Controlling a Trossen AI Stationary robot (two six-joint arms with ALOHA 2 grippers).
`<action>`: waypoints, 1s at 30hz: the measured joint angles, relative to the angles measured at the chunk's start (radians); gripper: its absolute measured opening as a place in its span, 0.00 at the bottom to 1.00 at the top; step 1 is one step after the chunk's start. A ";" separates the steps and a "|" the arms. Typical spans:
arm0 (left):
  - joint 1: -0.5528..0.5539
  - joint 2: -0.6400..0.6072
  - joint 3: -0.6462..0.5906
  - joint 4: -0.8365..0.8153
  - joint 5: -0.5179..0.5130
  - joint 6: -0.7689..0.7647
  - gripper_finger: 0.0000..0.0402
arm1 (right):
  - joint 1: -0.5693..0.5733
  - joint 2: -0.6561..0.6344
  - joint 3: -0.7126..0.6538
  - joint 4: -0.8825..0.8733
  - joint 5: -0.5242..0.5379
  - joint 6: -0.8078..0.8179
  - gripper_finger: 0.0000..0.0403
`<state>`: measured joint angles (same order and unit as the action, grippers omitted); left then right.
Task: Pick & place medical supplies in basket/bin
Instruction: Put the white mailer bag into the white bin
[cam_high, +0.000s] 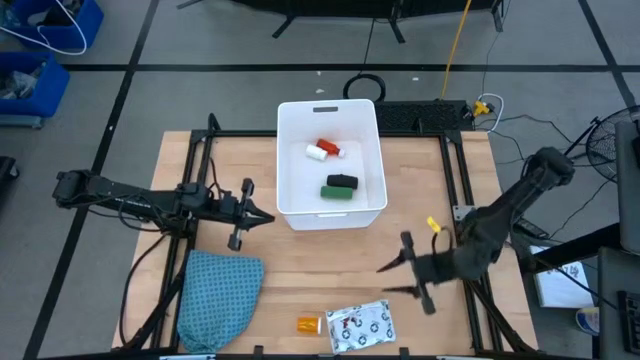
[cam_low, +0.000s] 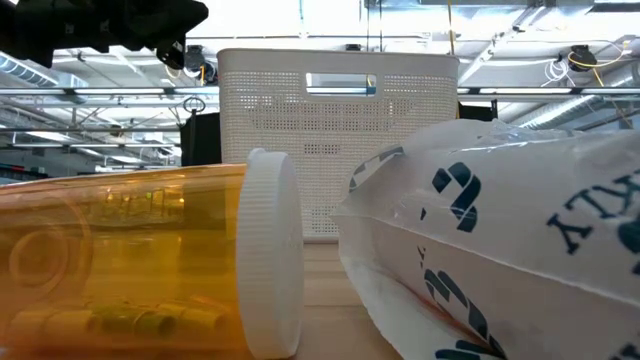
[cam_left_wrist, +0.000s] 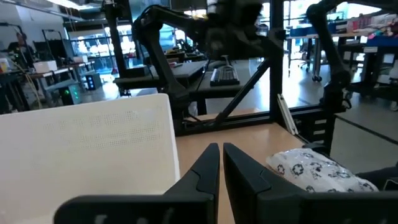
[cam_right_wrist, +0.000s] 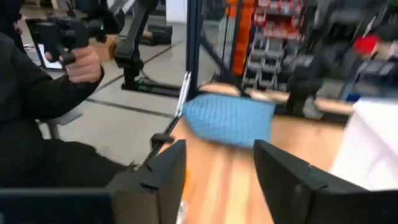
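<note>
The white bin (cam_high: 330, 208) stands at the table's far middle and holds a red bottle with a white cap (cam_high: 325, 150), a black oblong (cam_high: 342, 181) and a green block (cam_high: 337, 193). An orange vial (cam_high: 310, 324) and a white black-patterned packet (cam_high: 360, 325) lie side by side at the near edge, also close up in the low view as vial (cam_low: 130, 260) and packet (cam_low: 490, 240). My left gripper (cam_high: 265, 215) is shut, level, just left of the bin. My right gripper (cam_high: 392, 279) hangs open and empty right of the table's middle, pointing toward the left (cam_right_wrist: 221, 168).
A teal-blue cloth (cam_high: 218, 298) lies at the near left corner. Black frame rails run along both table sides. A black perforated panel sits behind the bin. In the right wrist view a person (cam_right_wrist: 37, 106) stands beyond the table's left side.
</note>
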<state>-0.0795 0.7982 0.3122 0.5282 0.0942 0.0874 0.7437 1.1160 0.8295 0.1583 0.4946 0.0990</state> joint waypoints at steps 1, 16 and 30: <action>0.000 0.000 0.000 0.000 -0.003 0.006 0.06 | 0.018 0.028 0.000 0.002 0.022 0.038 0.49; 0.000 0.000 0.000 0.000 -0.018 0.023 0.06 | 0.109 0.437 0.000 0.107 0.103 0.384 0.56; 0.000 0.000 0.000 -0.002 -0.018 0.012 0.06 | 0.088 0.594 0.089 0.035 0.070 0.393 0.56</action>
<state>-0.0792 0.7982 0.3122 0.5265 0.0765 0.0994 0.8318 1.7100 0.9180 0.1935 0.5651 0.4915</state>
